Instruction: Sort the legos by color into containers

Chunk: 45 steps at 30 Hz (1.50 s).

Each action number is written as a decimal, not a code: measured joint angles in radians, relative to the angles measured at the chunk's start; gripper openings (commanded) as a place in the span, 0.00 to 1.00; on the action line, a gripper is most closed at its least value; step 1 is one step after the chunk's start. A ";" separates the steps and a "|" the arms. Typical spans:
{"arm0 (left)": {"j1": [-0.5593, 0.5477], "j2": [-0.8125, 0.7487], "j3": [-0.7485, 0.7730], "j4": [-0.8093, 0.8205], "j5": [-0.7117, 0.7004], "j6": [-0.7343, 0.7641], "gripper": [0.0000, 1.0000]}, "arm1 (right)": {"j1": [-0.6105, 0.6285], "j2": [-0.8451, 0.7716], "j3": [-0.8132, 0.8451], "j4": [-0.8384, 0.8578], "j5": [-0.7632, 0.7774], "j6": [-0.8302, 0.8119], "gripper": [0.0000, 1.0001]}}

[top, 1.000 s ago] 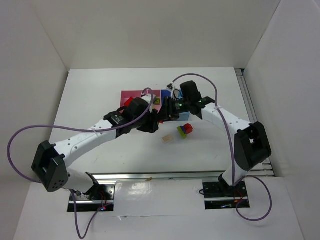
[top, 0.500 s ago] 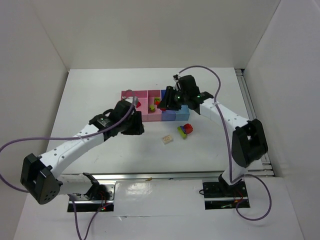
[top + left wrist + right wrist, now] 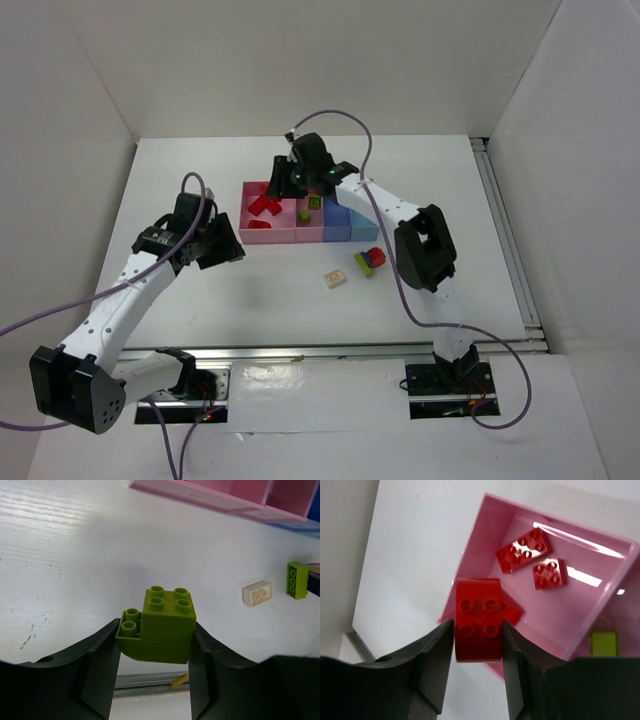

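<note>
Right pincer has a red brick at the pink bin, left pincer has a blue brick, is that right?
No. The left pincer grips a lime green brick, not a blue one; the left wrist view shows it. The right pincer does hold a red brick at the pink bin.

The left arm is stretched forward from its base, with the wrist turned toward the right. The left gripper is closed on a lime green brick, which is pinched between both fingers. The right arm is bent at the elbow and extended far to the left. The right gripper is clamped on a red brick.
</note>
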 measured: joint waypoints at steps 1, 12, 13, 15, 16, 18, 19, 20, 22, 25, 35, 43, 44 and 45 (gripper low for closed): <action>0.009 0.000 0.002 -0.002 0.008 0.001 0.01 | 0.006 0.043 0.050 -0.011 0.006 -0.006 0.59; 0.026 0.074 0.021 0.044 0.187 0.146 0.01 | 0.000 0.071 0.084 -0.103 -0.018 -0.037 0.75; 0.026 0.088 0.021 0.055 0.210 0.161 0.01 | -0.013 0.027 0.032 -0.112 -0.038 -0.040 0.75; 0.023 0.108 0.024 0.072 0.252 0.188 0.01 | -0.040 -0.053 -0.040 -0.124 -0.085 -0.053 0.77; 0.018 0.117 0.029 0.081 0.266 0.201 0.01 | -0.055 -0.093 -0.068 -0.129 -0.115 -0.060 0.79; 0.000 0.139 0.058 0.103 0.296 0.222 0.01 | -0.081 -0.169 -0.130 -0.128 -0.182 -0.066 0.81; -0.015 0.153 0.069 0.114 0.307 0.234 0.01 | -0.090 -0.205 -0.165 -0.127 -0.217 -0.065 0.81; -0.029 0.164 0.084 0.126 0.316 0.242 0.00 | -0.096 -0.249 -0.223 -0.093 -0.262 -0.060 0.83; -0.049 0.188 0.110 0.149 0.339 0.267 0.00 | -0.097 -0.315 -0.323 -0.068 -0.337 -0.044 0.83; -0.077 0.223 0.144 0.172 0.366 0.311 0.00 | -0.088 -0.340 -0.388 -0.059 -0.436 -0.025 0.85; -0.126 0.267 0.174 0.167 0.391 0.379 0.00 | -0.086 -0.336 -0.471 0.028 -0.578 0.031 0.79; -0.145 0.276 0.175 0.156 0.375 0.399 0.00 | -0.087 -0.336 -0.517 0.113 -0.637 0.084 0.64; -0.145 0.278 0.177 0.157 0.373 0.400 0.00 | -0.087 -0.336 -0.517 0.118 -0.640 0.085 0.64; -0.146 0.280 0.178 0.158 0.369 0.399 0.00 | -0.087 -0.336 -0.517 0.122 -0.645 0.086 0.64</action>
